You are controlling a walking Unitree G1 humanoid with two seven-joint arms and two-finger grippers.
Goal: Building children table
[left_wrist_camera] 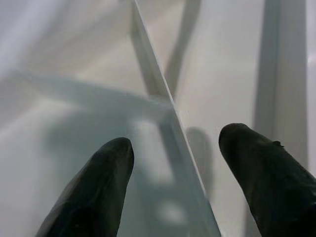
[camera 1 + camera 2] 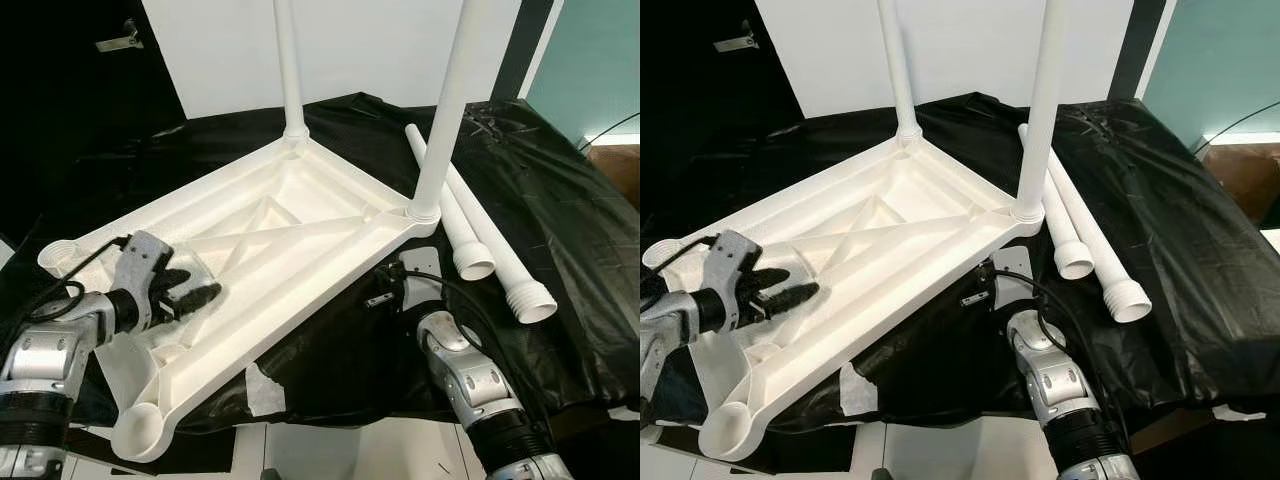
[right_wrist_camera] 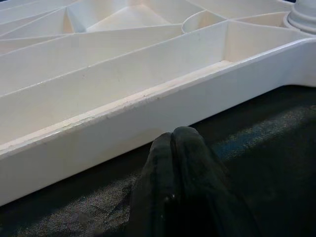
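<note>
The white plastic tabletop (image 2: 290, 235) lies upside down on a black cloth, its ribbed underside facing up. Two white legs (image 2: 289, 70) (image 2: 450, 110) stand screwed into its far corners. Both near corner sockets (image 2: 62, 255) (image 2: 140, 430) are hollow. Two loose legs (image 2: 470, 235) (image 2: 505, 265) lie side by side on the cloth to the right. My left gripper (image 2: 195, 295) is open over the underside near the left end, its fingers (image 1: 111, 163) straddling a thin rib (image 1: 153, 74), with their shadows on the white plastic beneath. My right gripper (image 3: 173, 136) is shut and empty on the cloth, just short of the tabletop's long near edge (image 3: 148, 106).
The black cloth (image 2: 560, 200) covers the whole work surface, with a white patch (image 2: 265, 388) near its front edge. A dark door with a handle (image 2: 118, 40) stands at the back left, a white wall behind, and a teal wall (image 2: 600, 60) at the right.
</note>
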